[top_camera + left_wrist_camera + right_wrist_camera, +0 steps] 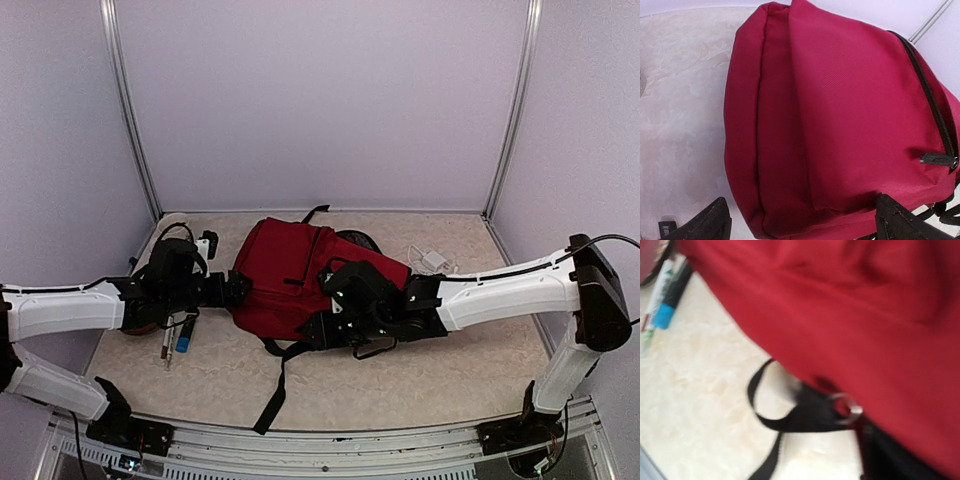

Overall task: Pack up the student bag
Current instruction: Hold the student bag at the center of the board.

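The student bag [290, 270] is a dark-red backpack that lies flat in the middle of the table. My left gripper [237, 288] is at the bag's left edge. In the left wrist view the bag [840, 115] fills the frame, and the two black fingertips [705, 222] stand wide apart with the bag's end between them, so the gripper is open. My right gripper [322, 328] hovers over the bag's near edge. The right wrist view is blurred and shows red fabric [855, 315], a black strap [790, 420] and a metal ring [847, 407]. Its fingers do not show clearly.
Several pens and markers [175, 335] lie on the table under the left wrist, seen also as markers [662, 295]. A white charger with its cable [432, 260] lies at the back right. A long black strap [275, 390] trails toward the near edge. A zipper pull [938, 160] hangs on the bag's side.
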